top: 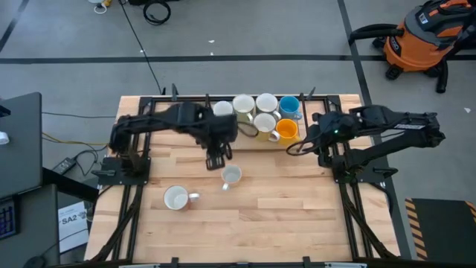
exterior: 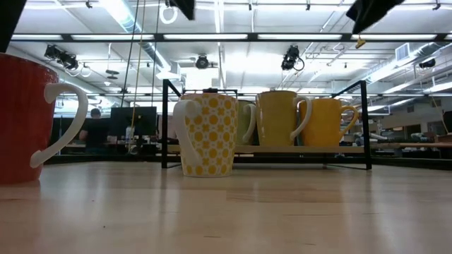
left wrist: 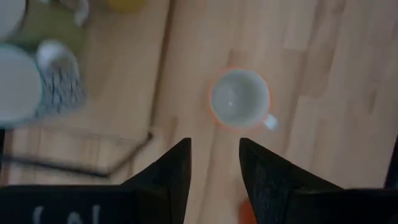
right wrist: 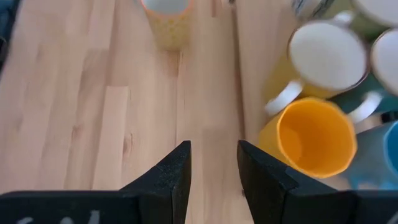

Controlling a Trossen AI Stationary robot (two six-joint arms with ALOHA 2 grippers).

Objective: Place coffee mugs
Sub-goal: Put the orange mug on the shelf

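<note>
Several coffee mugs (top: 265,103), white, cream, one orange (top: 287,131) and one blue (top: 290,106), stand bunched on a black-framed rack at the table's far edge. A yellow dotted mug (top: 231,176) stands upright on the bare wood, handle toward the near left. A red mug with a white handle (top: 176,198) stands nearer the front left. My left gripper (top: 215,159) hovers open above the table, just left of and beyond the dotted mug (left wrist: 240,99). My right gripper (top: 305,144) hangs open in front of the rack, beside the orange mug (right wrist: 314,138).
The rack's black frame (exterior: 164,123) and wooden shelf (exterior: 282,149) run along the far edge. Bare wood lies across the table's middle and near right (top: 297,216). Beyond the table are a monitor (top: 18,141) at the left and an orange shop vacuum (top: 428,37).
</note>
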